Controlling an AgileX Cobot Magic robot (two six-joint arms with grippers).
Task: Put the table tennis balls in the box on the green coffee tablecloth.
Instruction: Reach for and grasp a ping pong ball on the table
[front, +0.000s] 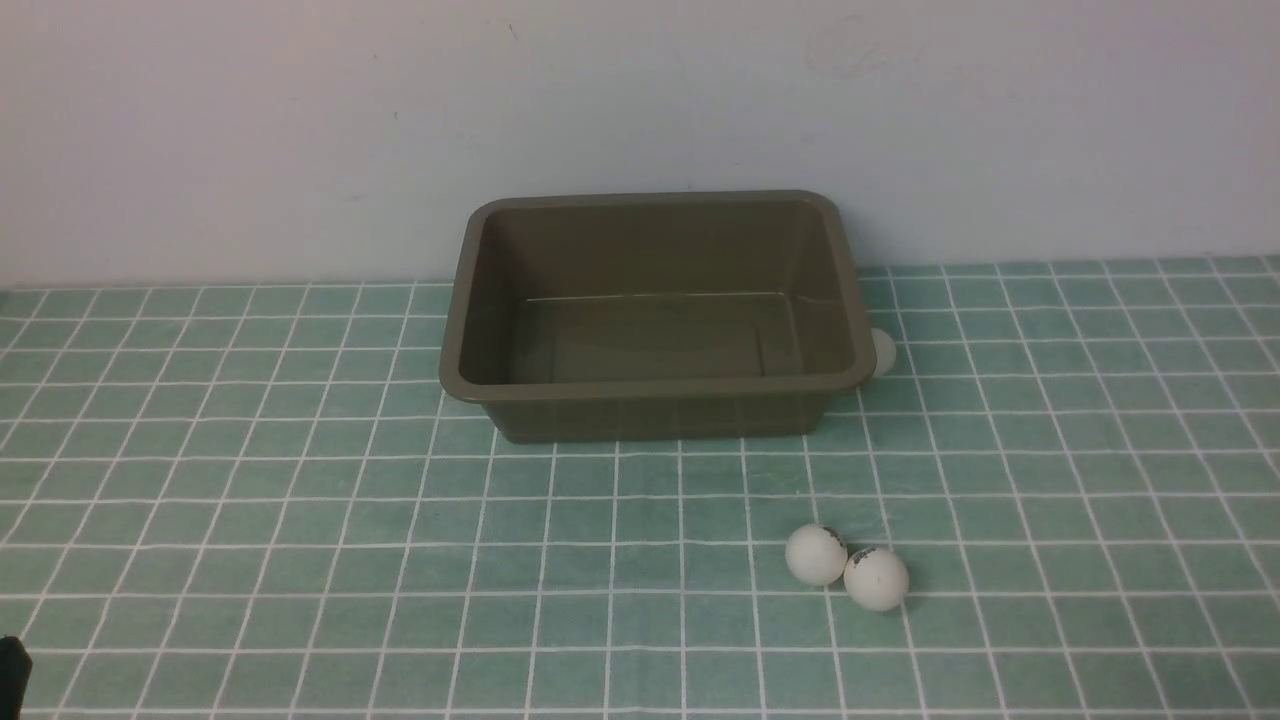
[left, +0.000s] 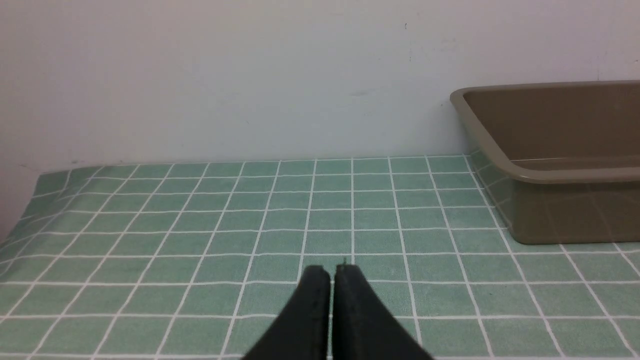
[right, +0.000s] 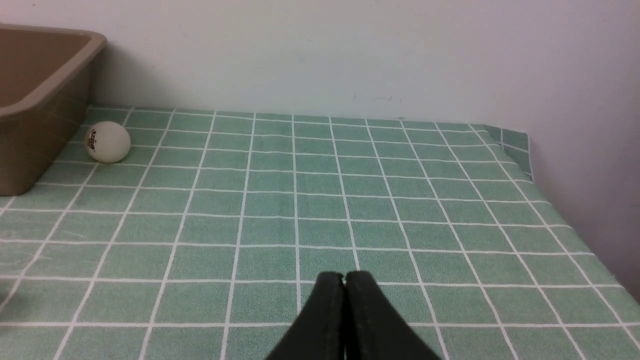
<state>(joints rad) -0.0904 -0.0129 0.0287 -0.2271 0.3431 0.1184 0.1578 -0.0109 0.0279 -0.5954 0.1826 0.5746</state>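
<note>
Box (front: 655, 385) at the middle of the back edge of the green coffee tablecloth (front: 300, 500), close to the wall, nothing inside. All three table tennis balls (front: 816, 554) out on the cloth. First ball touching second ball (front: 876, 579) toward the front edge, ahead of the box's right front corner. Third ball (front: 884, 350) tucked just beside the box's right wall, partly under the rim. Left gripper (left: 331, 272) clenched on nothing, low over bare cloth off the box's left side. Right gripper (right: 344, 277) likewise clamped and empty, over bare cloth on the box's right side, well apart from the third ball.

Likely trouble: rolling. Risk of knocking the neighbour away when closing on either ball of the touching pair. Scant finger room between third ball and box wall, so a fair chance of squirting it along that wall toward the back edge. Front edge out of view, so no telling what would stop a runaway there. Otherwise plenty of room to move: bare cloth on both sides, open air above the box.
</note>
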